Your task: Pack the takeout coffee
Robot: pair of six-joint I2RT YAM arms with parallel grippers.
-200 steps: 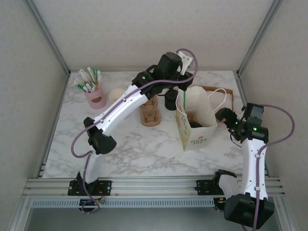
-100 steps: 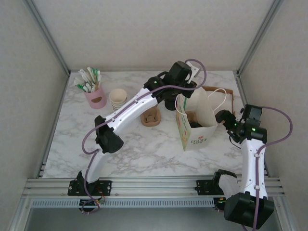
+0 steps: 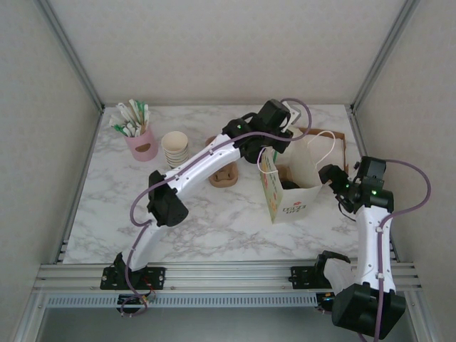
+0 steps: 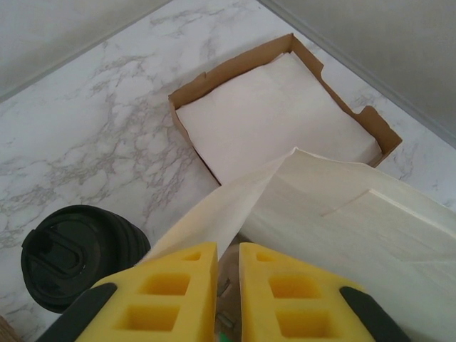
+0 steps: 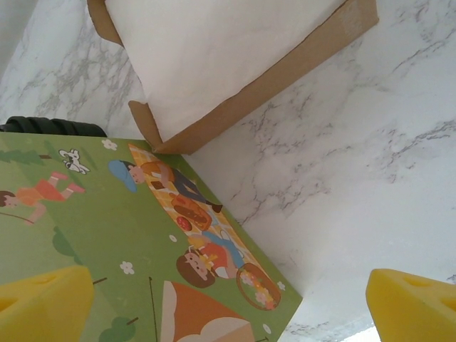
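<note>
**Coffee sits in the bag; left gripper is at the bag's mouth**

- Handling (judgement): the coffee [image 3: 289, 184] is a thin paper cup, so it dents under a hard squeeze, and the snap-on lid can pop if pressed or pulled. I can't tell whether it is full. If it is, it will be top-heavy and will spill when tipped.
- Best hold: a light grip on the cup wall just under the lid rim, keeping it upright. Stay off the lid. Where it sits now, handling the bag is safer than reaching in.
- Look: from the top camera I see only a small dark round patch that I take to be the black lid. The cup body is hidden by the bag walls.
- Location: it is low inside the bag [image 3: 288, 205], in what looks like a brown carrier, right of table centre.
- Left gripper [image 4: 228, 258]: nearly closed at the bag's mouth, with no paper between the yellow pads.
- Right gripper [image 5: 228, 291]: released, pads spread wide, at the bag's right side against the green printed face.
- Just beyond the bag: the napkin tray [image 4: 228, 65] sits far-right of it, and the lid stack [image 4: 71, 256] sits just left of the mouth.
- Further left on the table: spare carriers [image 3: 223, 173], the cup stack [image 3: 175, 148], and the pink holder [image 3: 142, 144].
</note>
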